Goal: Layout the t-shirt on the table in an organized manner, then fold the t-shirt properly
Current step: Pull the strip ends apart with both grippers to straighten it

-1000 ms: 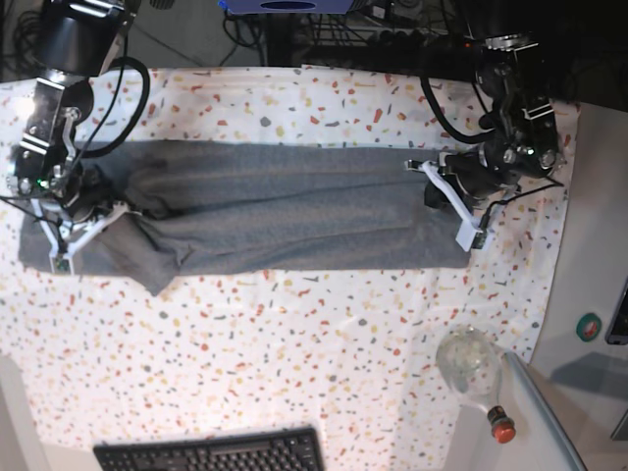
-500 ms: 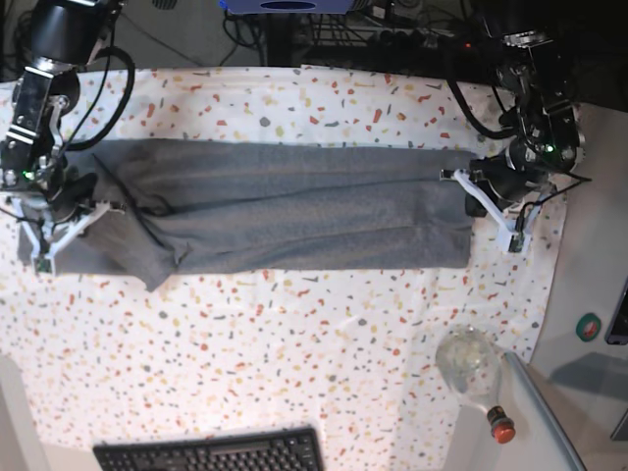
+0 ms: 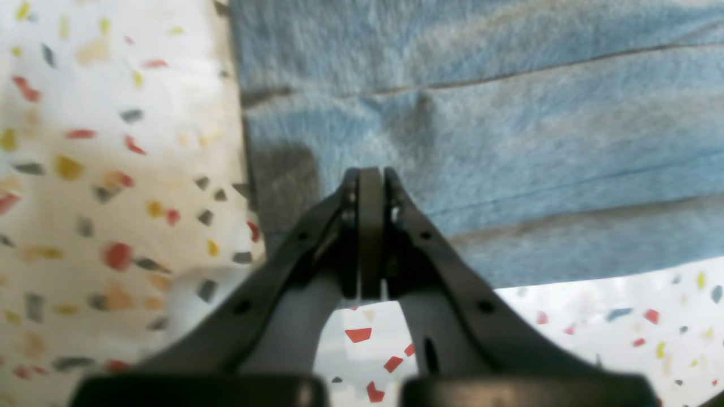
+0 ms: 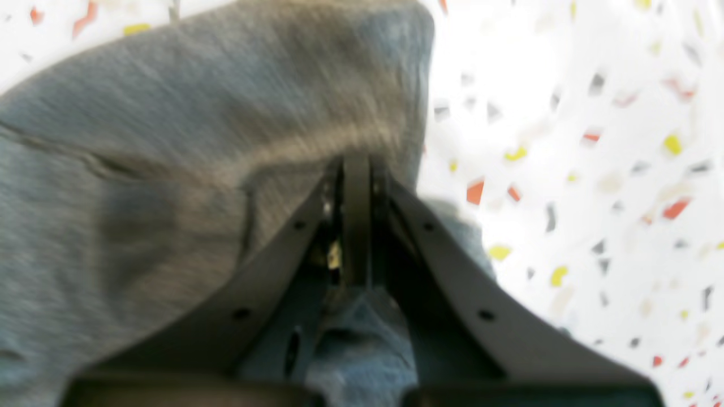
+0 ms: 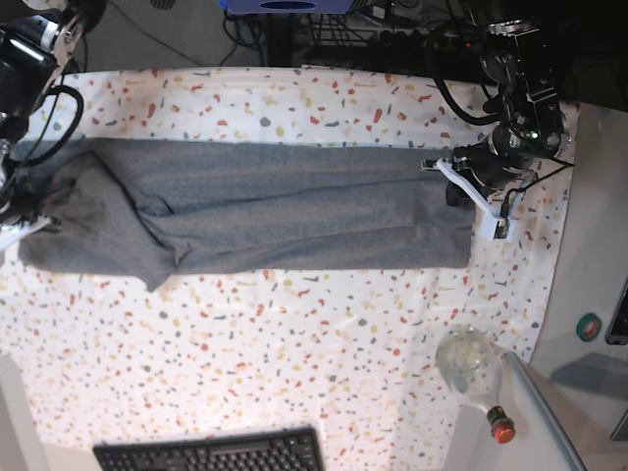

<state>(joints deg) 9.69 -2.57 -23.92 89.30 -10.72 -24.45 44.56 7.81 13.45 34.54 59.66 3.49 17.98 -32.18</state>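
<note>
Since the earlier base frames, the right arm has pulled out toward the 9 o'clock edge, so that only a sliver of its gripper (image 5: 12,228) shows there, and the sleeve end of the t-shirt (image 5: 265,206) has been drawn out flatter on that side. Over the same time the left gripper (image 5: 469,196) has swung back inward from the 3 o'clock edge and now sits over the shirt's hem end.

From above, the shirt lies as a long grey band across the upper half of the table (image 5: 294,343), running from 9 o'clock to 3 o'clock. Its long sides are folded in, and one flap sticks out toward 7 o'clock.

From the left wrist camera, the left gripper (image 3: 370,181) has its jaws pressed together with no cloth between them. It hangs above the grey fabric (image 3: 481,130) close to the shirt's corner, with speckled tablecloth (image 3: 102,169) at 9 o'clock and along the bottom.

From the right wrist camera, blurred by motion, the right gripper (image 4: 355,169) is also fully closed. Grey cloth (image 4: 198,141) bunches around and beneath its tips, but whether any is pinched cannot be told.

A black keyboard (image 5: 211,451) lies at 6 o'clock, and a clear bottle with a red cap (image 5: 476,378) at 5 o'clock.
</note>
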